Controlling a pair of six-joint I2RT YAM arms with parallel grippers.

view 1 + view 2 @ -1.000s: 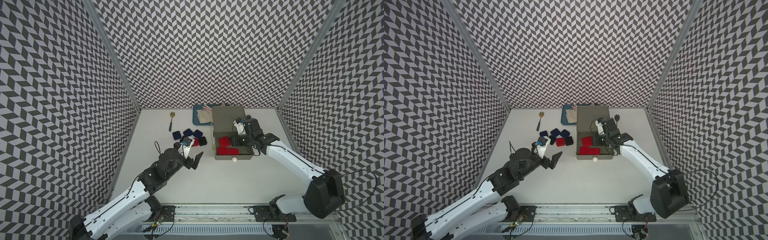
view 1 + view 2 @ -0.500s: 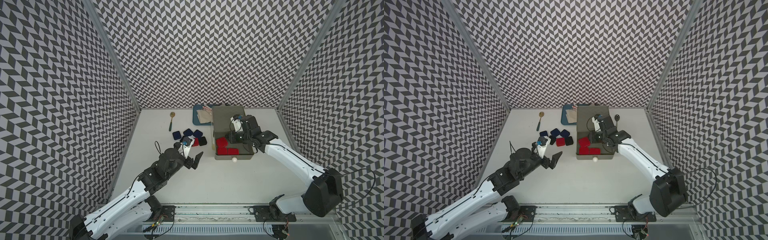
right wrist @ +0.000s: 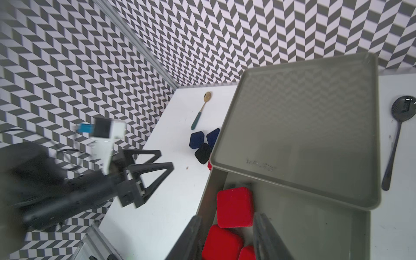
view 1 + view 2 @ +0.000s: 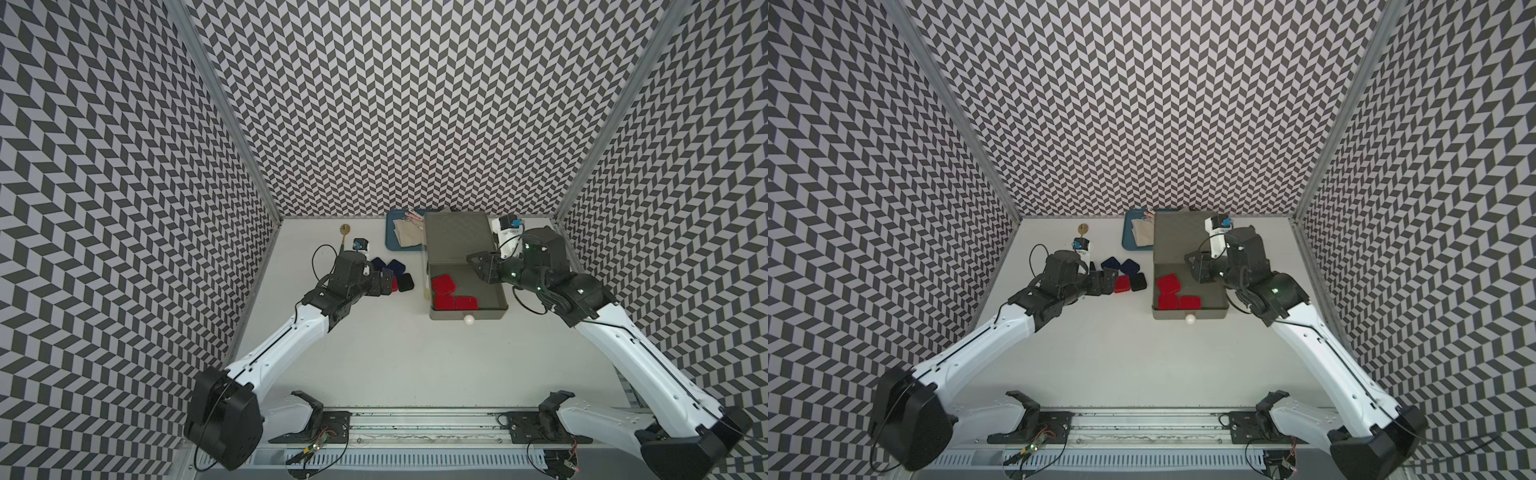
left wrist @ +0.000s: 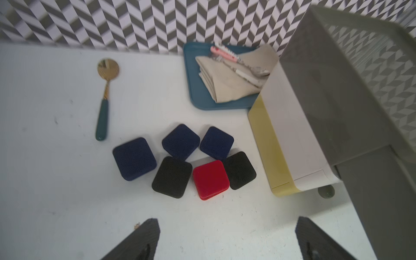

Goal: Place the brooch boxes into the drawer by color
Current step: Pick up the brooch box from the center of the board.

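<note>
Velvety red, black, navy brooch boxes

My left arm stretched forward and inward, forearm low, wrist near level. My left gripper spread wide, fingers far apart, nothing between. My right arm reaching forward, elbow bent, wrist turned inward toward centre. My right gripper angled down, jaws partly parted, gripping nothing. Both grippers well apart from each other.
</note>
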